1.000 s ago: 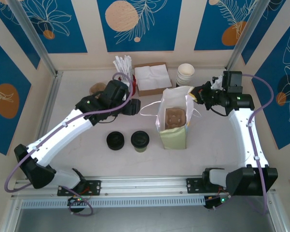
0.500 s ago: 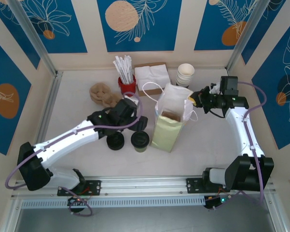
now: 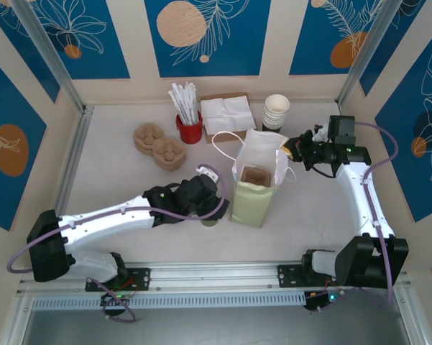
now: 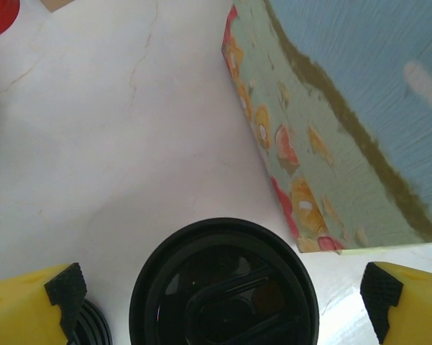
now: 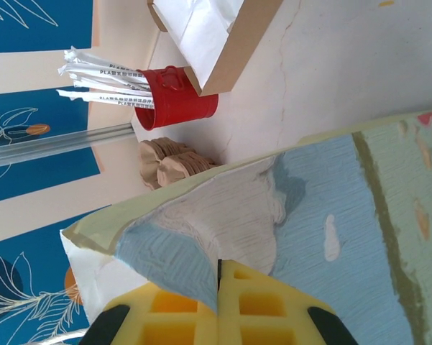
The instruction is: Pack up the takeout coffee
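The takeout coffee (image 4: 224,284) stands upright on the table (image 3: 115,187), toward the middle of its near edge, black lid on. Just to its right is the paper bag (image 3: 255,190), close but apart. The left gripper (image 4: 221,291) hangs over the cup with its 2 yellow fingers (image 4: 29,305) spread wide, 1 on each side. The wrist view shows bare table between each finger and the lid, so nothing is grasped. From above the cup is mostly hidden under the gripper. A low stack of loose black lids (image 4: 93,327) peeks out beside the left finger.

The right gripper (image 5: 219,287) has its fingers pressed together on the bag's upper rim at the right side, holding the mouth open. The bag seems to lean a little toward the right, though the angle makes this hard to judge.

Along the far edge are a red cup (image 3: 190,131) of wrapped straws (image 3: 183,100), a box of napkins (image 3: 226,115) and a stack of cream cups (image 3: 276,111). Brown pulp carriers (image 3: 158,144) lie to the left of the red cup
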You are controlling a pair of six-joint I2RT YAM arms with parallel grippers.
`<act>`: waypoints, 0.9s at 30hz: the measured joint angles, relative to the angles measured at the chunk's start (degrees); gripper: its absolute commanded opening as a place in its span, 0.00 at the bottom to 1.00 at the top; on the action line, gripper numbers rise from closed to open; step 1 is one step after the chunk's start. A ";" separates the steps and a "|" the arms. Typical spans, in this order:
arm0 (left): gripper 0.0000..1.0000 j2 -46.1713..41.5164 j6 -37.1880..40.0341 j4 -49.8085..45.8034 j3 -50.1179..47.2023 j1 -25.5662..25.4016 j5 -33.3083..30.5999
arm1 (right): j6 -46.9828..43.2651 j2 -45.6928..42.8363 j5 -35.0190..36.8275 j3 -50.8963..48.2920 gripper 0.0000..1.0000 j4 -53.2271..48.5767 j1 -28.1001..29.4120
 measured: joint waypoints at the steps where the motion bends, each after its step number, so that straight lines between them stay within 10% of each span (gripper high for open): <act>1: 0.99 -0.02 -0.44 0.00 -0.39 -0.04 -0.44 | -0.22 -0.07 0.02 -0.02 0.00 -0.13 -0.07; 27: 0.89 1.92 -10.27 -5.44 -1.79 -3.76 -4.28 | -1.38 -1.53 -0.02 -2.60 0.00 0.74 -1.75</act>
